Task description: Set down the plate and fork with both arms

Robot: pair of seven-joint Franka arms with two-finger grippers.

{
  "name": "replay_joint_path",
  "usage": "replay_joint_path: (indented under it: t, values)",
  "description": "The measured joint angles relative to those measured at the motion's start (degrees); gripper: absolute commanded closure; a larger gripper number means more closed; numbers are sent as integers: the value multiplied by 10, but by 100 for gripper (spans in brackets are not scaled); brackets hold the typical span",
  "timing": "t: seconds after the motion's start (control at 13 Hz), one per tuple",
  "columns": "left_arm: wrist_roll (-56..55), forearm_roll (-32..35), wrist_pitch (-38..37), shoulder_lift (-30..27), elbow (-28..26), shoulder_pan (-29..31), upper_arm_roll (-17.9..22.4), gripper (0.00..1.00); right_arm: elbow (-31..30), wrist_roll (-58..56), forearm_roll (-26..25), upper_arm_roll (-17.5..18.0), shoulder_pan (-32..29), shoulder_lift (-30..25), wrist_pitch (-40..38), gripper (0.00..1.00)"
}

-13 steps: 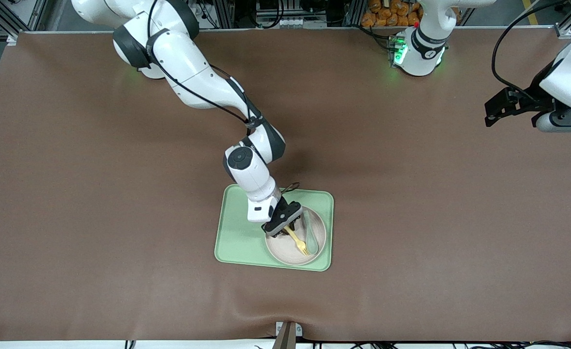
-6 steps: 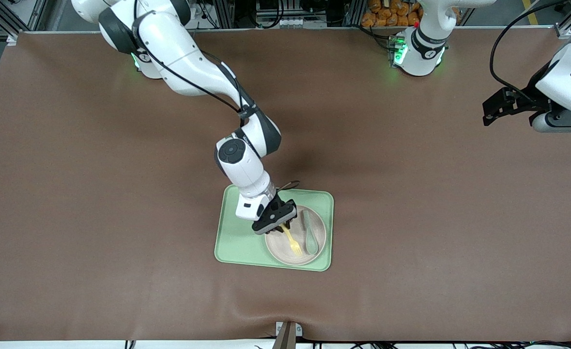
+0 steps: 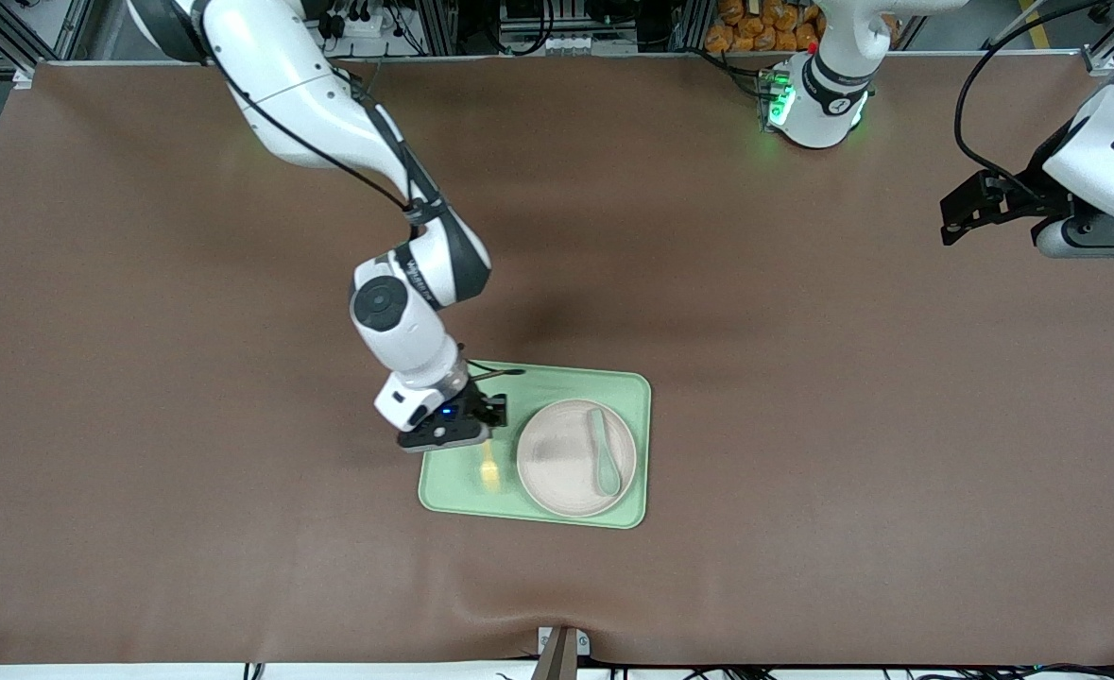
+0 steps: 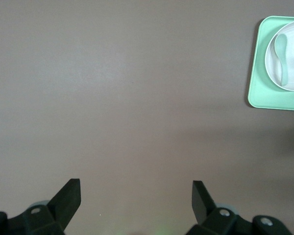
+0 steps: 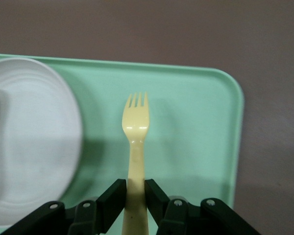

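The right gripper pinched the fork over the bare part of the green tray, beside the plate. The plate sat on that tray with a spoon in it. The left gripper waited with its fingers spread wide, over the table well away from the tray.

Right wrist view: fork clamped in right claw over green tray.

The right claw was closed on the handle of the pale-yellow fork, one black finger on each side. The fork's tines pointed away from the claw, over bare tray surface. The pale plate sat on the tray just beside the fork. Brown tabletop surrounded the tray.
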Motion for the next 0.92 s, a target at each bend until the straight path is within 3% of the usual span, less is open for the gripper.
replay_joint_path:
  t: [0.23,0.31,0.38,0.69,0.92]
  values:
    - [0,0,0,0,0,0,0,0,-24,72,0,1,-1,-3,12,100]
    - [0,0,0,0,0,0,1,0,-26,81,0,0,-1,-3,15,58]
    - [0,0,1,0,0,0,1,0,-26,85,0,0,-2,-3,16,1]
    - [0,0,0,0,0,0,2,0,-28,89,0,-3,-4,-4,13,0]
    - [0,0,0,0,0,0,3,0,-25,83,-2,-14,-18,-34,-57,0]
